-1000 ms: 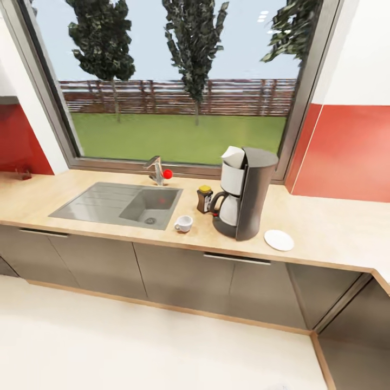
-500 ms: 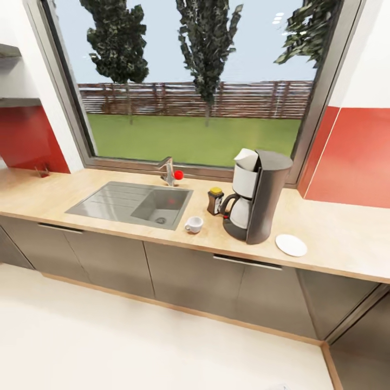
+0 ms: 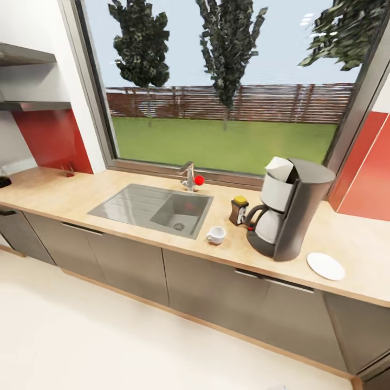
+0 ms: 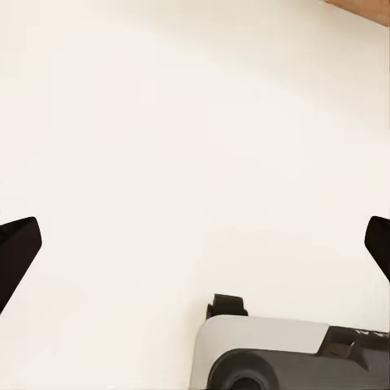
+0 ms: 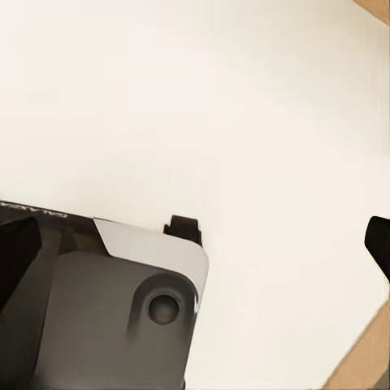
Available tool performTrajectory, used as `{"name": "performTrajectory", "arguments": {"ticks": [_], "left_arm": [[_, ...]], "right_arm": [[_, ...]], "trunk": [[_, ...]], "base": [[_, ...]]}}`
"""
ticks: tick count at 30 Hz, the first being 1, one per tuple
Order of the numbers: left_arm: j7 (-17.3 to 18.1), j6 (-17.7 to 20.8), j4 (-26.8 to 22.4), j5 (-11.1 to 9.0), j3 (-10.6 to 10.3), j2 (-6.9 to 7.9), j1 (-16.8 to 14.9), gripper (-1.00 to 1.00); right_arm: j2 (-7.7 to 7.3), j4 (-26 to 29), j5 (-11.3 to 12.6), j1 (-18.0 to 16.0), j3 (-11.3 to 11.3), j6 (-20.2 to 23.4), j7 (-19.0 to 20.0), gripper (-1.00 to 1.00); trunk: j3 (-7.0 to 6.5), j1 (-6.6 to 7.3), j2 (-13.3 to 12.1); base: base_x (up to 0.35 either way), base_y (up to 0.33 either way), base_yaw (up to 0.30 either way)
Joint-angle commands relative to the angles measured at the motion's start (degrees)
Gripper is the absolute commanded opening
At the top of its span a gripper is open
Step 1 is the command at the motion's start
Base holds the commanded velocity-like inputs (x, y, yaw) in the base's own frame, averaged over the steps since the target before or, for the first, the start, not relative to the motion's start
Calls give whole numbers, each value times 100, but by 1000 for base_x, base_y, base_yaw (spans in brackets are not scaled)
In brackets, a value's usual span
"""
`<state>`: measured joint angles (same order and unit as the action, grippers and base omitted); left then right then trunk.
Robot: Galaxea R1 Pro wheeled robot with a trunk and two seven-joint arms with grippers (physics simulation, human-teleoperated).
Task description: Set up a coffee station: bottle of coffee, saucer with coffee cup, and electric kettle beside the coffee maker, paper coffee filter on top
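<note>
The coffee maker (image 3: pixel 290 208) is standing on the table (image 3: pixel 81 195), to the right of the sink (image 3: pixel 154 208), with a white paper filter (image 3: pixel 279 165) already sitting in its top. The bottle of coffee (image 3: pixel 238 210) is standing just beside the machine on its sink side, and the coffee cup (image 3: pixel 216 234) is sitting on the bare wood a little nearer the table's front edge. The saucer (image 3: pixel 325 266) is lying on the machine's other side, well apart from the cup. At the far left edge of the head view a dark rounded shape (image 3: pixel 4 179) is showing on the table below the kitchen shelf (image 3: pixel 32 105); it may be the electric kettle, but too little of it is in view to be sure.

Judging from this layout, the steps left are putting the cup on the saucer and fetching the kettle, and the robot is standing back from the table, out of reach.

The left pincer (image 4: pixel 195 248) is hanging spread over the pale floor, and the right pincer (image 5: pixel 195 248) is likewise spread; neither is pinching anything.

To do this well, the base should be squaring up close to the table before an arm is raised. For the cup, a grip across the rim opposite the handle looks safest, lifting it high enough to clear the carafe handle.
</note>
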<state>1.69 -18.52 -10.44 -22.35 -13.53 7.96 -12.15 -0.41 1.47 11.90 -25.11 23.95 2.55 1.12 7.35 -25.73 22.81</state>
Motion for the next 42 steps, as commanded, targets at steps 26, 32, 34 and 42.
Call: {"name": "performTrajectory", "arguments": {"ticks": [26,32,34,42], "left_arm": [[77,-21,7,-306,-28,46,-7,100],[77,-15,7,-306,-27,54,-7,100],[77,-13,7,-308,-24,55,-7,100],[77,-11,7,-308,-18,56,-6,100]], "right_arm": [[-3,11,58,-3,48,27,12,100],[-3,11,58,-2,48,35,20,100],[-3,11,58,-1,48,35,20,100],[2,11,58,-1,48,35,27,100]], "trunk": [[-140,-6,10],[-151,-6,10],[-151,-6,10],[-152,-6,10]], "base": [[180,277,202],[216,296,260],[223,292,278],[238,266,279]]}}
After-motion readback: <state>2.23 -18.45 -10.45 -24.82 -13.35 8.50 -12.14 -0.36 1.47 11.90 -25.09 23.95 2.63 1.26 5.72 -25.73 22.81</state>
